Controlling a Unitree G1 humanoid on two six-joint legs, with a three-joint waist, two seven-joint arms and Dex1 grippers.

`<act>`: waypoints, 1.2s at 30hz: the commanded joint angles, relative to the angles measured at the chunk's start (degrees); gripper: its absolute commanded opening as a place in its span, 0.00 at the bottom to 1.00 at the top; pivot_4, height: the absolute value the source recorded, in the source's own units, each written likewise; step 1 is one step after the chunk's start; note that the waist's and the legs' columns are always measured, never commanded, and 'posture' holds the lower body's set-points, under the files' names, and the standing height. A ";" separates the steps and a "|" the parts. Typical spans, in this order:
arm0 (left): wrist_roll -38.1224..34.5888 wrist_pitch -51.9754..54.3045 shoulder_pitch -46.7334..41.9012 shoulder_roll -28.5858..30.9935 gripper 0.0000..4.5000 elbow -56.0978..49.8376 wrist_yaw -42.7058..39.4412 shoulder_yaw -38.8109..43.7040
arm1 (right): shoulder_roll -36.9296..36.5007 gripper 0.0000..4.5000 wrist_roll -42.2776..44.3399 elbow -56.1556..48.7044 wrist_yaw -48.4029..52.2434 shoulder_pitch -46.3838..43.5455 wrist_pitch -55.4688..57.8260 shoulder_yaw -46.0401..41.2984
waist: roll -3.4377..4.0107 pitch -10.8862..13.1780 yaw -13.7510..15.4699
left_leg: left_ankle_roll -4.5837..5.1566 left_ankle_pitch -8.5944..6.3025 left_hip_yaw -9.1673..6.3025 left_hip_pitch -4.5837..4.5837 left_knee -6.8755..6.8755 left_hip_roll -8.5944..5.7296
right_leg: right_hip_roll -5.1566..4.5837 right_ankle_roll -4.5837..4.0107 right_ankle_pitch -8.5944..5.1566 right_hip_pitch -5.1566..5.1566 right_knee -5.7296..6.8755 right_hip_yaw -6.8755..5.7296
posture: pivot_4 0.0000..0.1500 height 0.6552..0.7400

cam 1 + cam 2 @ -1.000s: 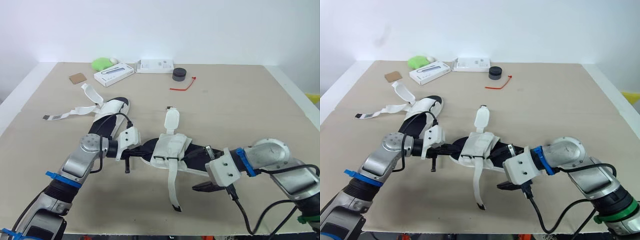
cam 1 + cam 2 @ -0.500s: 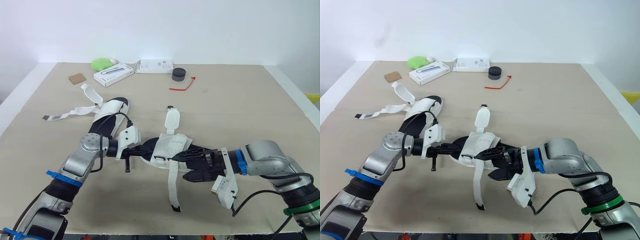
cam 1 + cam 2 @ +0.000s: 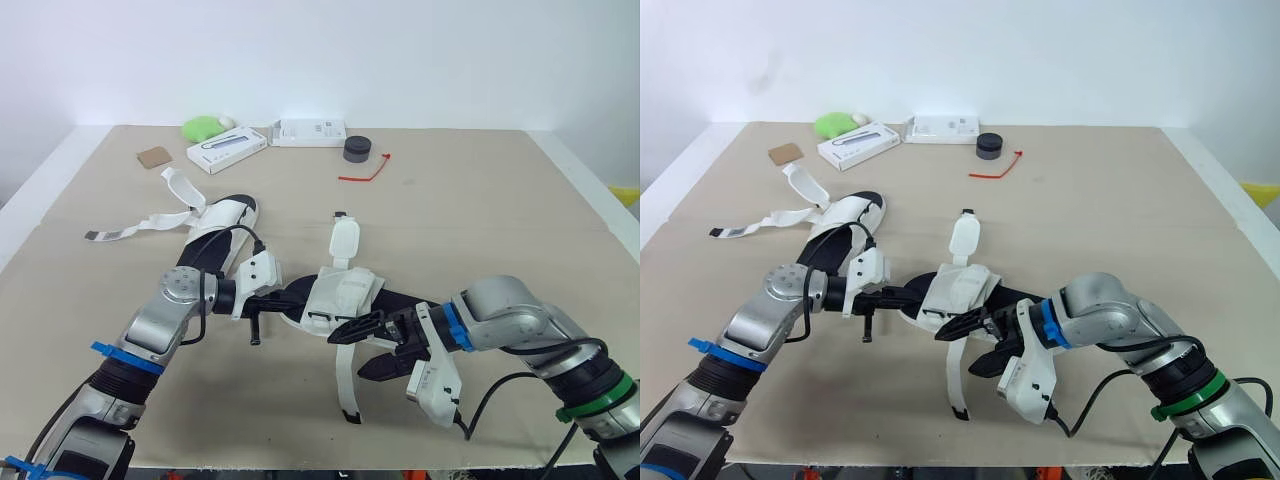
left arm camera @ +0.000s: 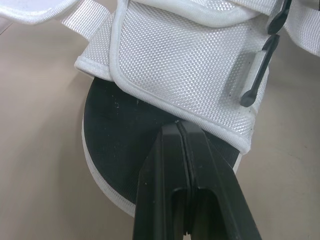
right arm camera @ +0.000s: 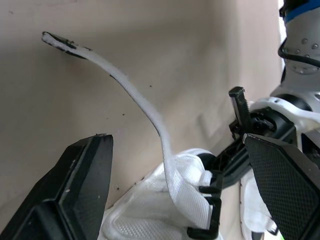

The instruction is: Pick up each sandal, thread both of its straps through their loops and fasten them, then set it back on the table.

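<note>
Currently I find the near sandal (image 3: 345,295) lying mid-table (image 3: 480,230), long axis 9-to-3 o'clock; toe end undetermined. One loose strap (image 3: 343,380) trails toward 6. My left gripper (image 3: 283,297) is closed, tips pressing the insole (image 4: 130,130) at the 9 o'clock end. My right gripper (image 3: 368,349) gapes wide, empty, beside that strap. The second sandal (image 3: 222,218) lies at 10.

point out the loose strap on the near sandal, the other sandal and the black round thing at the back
loose strap (image 3: 343,382), left eye view, midway along its length
far sandal (image 3: 228,213), left eye view, on its white upper
black round container (image 3: 356,150), left eye view, on its side wall
</note>
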 commanded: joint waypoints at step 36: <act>0.29 1.18 0.16 1.16 0.00 0.12 -0.45 0.50 | 7.06 0.01 42.23 -16.46 -10.16 7.55 54.41 -10.46 | 0.00 0.00 -0.01 | 0.01 0.00 -0.13 -0.04 0.00 0.12 | 0.08 -0.15 0.07 -0.04 0.02 -0.10 | 1.00 1.00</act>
